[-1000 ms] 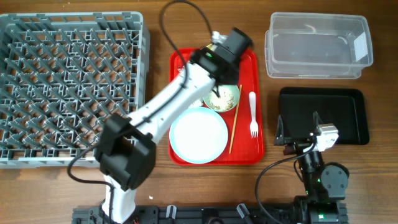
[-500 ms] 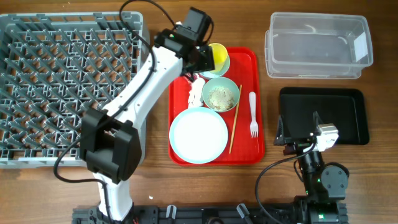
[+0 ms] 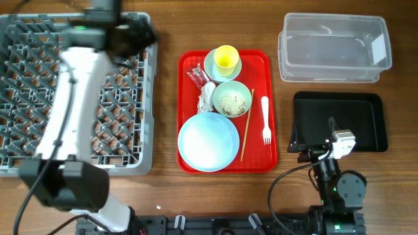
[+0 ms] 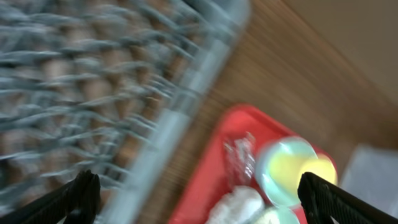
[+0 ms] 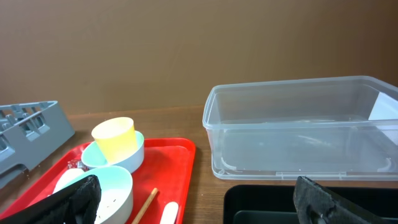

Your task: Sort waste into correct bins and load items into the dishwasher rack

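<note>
A wooden bench (image 3: 166, 196) runs under a plain brown wall (image 5: 186, 37). At its left end sits the grey dishwasher rack (image 3: 26, 98), and the left arm reaches over the rack's far right corner. The left fingers (image 4: 81, 199) stand wide apart with nothing between them. That wrist view is smeared, but below them looks like the rack's edge and part of the red serving tray (image 3: 258, 156).

The red serving tray lies mid-bench. At its far end the yellow cup (image 3: 226, 57) stands upright inside the light blue bowl (image 3: 212, 66), with the red wrapper (image 3: 197, 75) just left of that bowl. The white napkin (image 3: 207, 98) lies beside the mint-green bowl (image 3: 247, 91), which holds the rice scraps (image 3: 232, 102). The pale blue plate (image 3: 209, 141) fills the near left part. The chopstick (image 3: 246, 134) lies lengthwise to the plate's right, and the white fork (image 3: 266, 121) lies beyond it, tines toward the near edge.

Off to the right, the clear tub (image 3: 334, 47) stands behind the black tray (image 3: 353, 124). The right fingers (image 5: 74, 202) are spread wide too, holding nothing, well above the black tray's near left side.
</note>
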### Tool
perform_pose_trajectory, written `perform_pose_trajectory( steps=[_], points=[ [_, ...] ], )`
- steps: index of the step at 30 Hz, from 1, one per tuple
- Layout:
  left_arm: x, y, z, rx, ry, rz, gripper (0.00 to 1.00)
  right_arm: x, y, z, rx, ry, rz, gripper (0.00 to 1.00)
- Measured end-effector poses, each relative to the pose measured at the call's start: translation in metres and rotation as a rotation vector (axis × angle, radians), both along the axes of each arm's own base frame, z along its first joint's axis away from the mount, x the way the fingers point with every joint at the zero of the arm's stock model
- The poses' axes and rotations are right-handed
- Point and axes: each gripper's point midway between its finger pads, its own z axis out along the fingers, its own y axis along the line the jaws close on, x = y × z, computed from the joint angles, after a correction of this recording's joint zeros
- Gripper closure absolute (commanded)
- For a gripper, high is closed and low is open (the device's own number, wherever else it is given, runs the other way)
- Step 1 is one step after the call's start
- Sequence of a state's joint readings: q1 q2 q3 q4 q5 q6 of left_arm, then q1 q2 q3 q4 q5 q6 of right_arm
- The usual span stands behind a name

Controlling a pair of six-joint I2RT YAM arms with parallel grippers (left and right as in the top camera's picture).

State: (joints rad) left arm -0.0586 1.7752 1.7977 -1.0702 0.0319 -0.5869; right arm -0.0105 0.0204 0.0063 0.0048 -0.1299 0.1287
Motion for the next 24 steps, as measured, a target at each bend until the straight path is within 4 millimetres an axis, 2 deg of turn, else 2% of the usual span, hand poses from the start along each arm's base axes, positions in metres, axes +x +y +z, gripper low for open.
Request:
perform_pose_trajectory(
  steps=[3, 7, 9, 11, 16, 18, 19, 20, 21, 23, 24],
  points=[
    [-0.016, 0.055, -0.007, -0.005, 0.07, 0.148, 0.0, 0.0, 0.0, 0.0, 0.0, 0.0, 0.0, 0.0],
    [-0.027, 0.094, -0.01, -0.014, 0.104, 0.252, 0.0, 0.0, 0.0, 0.002, 0.0, -0.009, 0.0, 0.0],
    [-0.031, 0.109, -0.011, -0.016, 0.108, 0.29, 0.0, 0.0, 0.001, 0.014, 0.033, -0.053, 0.004, 0.0],
    [-0.033, 0.119, -0.011, -0.017, 0.108, 0.314, 0.0, -0.002, 0.007, 0.023, 0.163, -0.072, 0.049, 0.0],
    [-0.036, 0.134, -0.011, -0.02, 0.107, 0.352, 0.0, -0.004, 0.017, 0.025, 0.662, 0.015, 0.123, 0.0],
    [-0.037, 0.135, -0.011, -0.02, 0.107, 0.353, 0.0, -0.008, 0.017, 0.052, 0.843, -0.056, 0.177, 0.01],
    [-0.036, 0.135, -0.011, -0.02, 0.107, 0.353, 0.0, -0.013, 0.017, 0.072, 0.891, -0.126, 0.221, 0.0],
    [-0.037, 0.135, -0.011, -0.019, 0.108, 0.354, 0.0, -0.023, 0.017, 0.101, 0.922, -0.23, 0.285, 0.0],
    [-0.037, 0.135, -0.011, -0.02, 0.108, 0.354, 0.0, -0.031, 0.017, 0.119, 0.932, -0.294, 0.324, 0.0],
    [-0.037, 0.135, -0.011, -0.021, 0.108, 0.356, 0.0, -0.032, 0.017, 0.133, 0.941, -0.303, 0.335, 0.0],
    [-0.037, 0.135, -0.011, -0.022, 0.108, 0.357, 0.0, -0.024, 0.02, 0.138, 0.93, -0.258, 0.324, 0.0]
  ],
)
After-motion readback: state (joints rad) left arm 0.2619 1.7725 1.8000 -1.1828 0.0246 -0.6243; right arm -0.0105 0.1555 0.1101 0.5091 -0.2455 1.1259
